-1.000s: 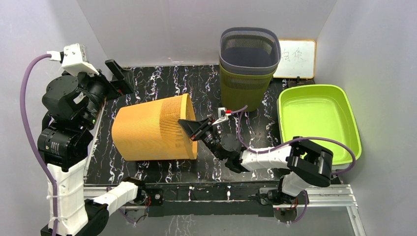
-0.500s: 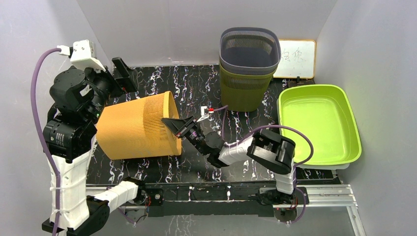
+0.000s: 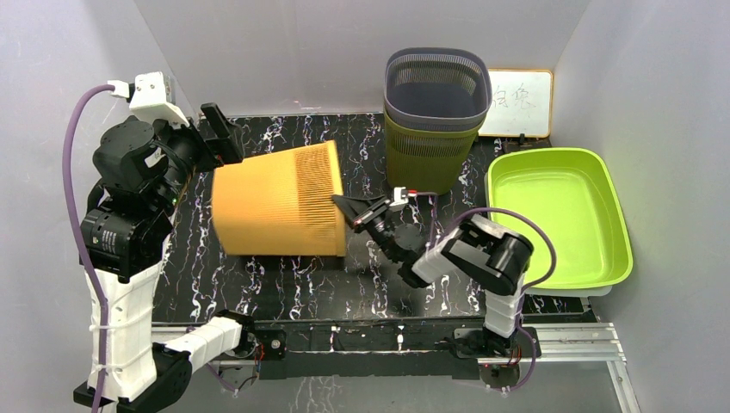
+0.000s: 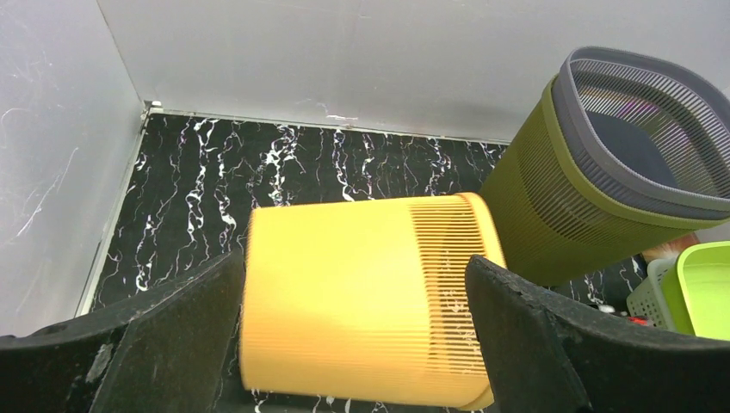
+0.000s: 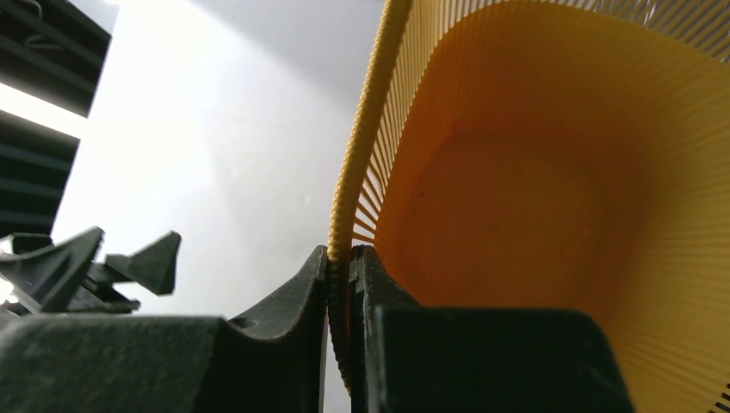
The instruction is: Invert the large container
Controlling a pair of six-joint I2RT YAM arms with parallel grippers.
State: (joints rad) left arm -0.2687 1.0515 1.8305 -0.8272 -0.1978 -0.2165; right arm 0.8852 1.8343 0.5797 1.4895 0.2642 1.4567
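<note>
Currently the right claw point(image 5: 341, 262) is pinching the rim of the sideways orange basket point(image 3: 275, 206); the left claw point(image 4: 353, 262) is hovering spread wide nearby.

Stacked mesh bins point(image 3: 435, 120), green tray point(image 3: 555, 206), whiteboard point(image 3: 519, 103)

The right end effector point(image 5: 340, 262) rises from the bottom centre of the frame, its two black fingers point(image 5: 301, 284) pressed together on the yellow rim point(image 5: 366, 112) of the large container point(image 5: 534, 215). The ribbed orange inside and flat base fill the right half. A pale wall point(image 5: 215, 129) fills the left, with dark slats point(image 5: 43, 52) in the upper left corner and black pointed shapes point(image 5: 86, 267) at the left edge; what these are cannot be told.
</note>
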